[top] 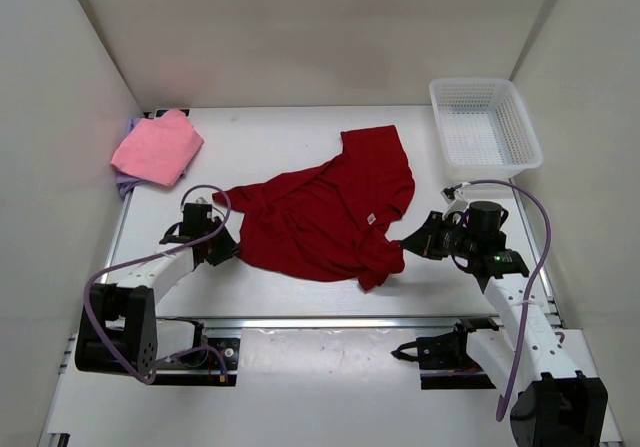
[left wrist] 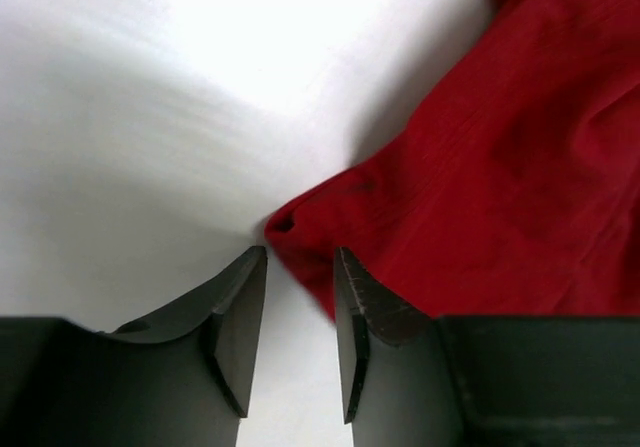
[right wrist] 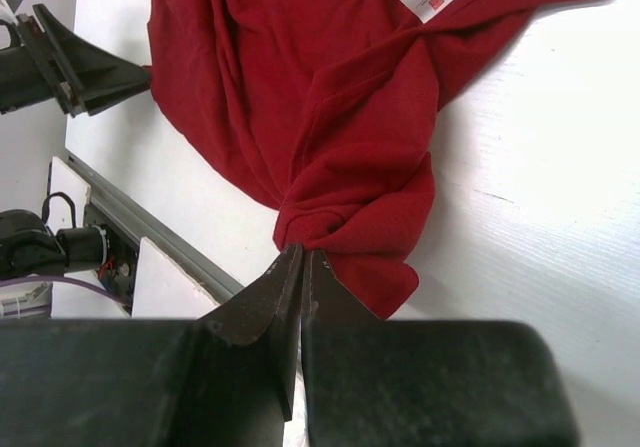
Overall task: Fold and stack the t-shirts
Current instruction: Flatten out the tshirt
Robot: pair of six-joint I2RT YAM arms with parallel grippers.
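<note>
Table (top: 270,137) — basket (top: 472,84) far right; right end effector (right wrist: 302,252) pinches red t-shirt (top: 320,217).

Bright even light, soft shadow beside dark red t-shirt (left wrist: 500,197), table (left wrist: 200,67) glare-washed, slight blur

White table (top: 280,137) with rumpled dark red t-shirt (top: 320,217), lavender t-shirt (top: 122,181) far left, basket (top: 470,83) far right

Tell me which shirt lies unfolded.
The dark red shirt, spread loosely in the middle. The pink shirt is folded and rests on the mostly hidden lavender shirt in the far left corner.
</note>
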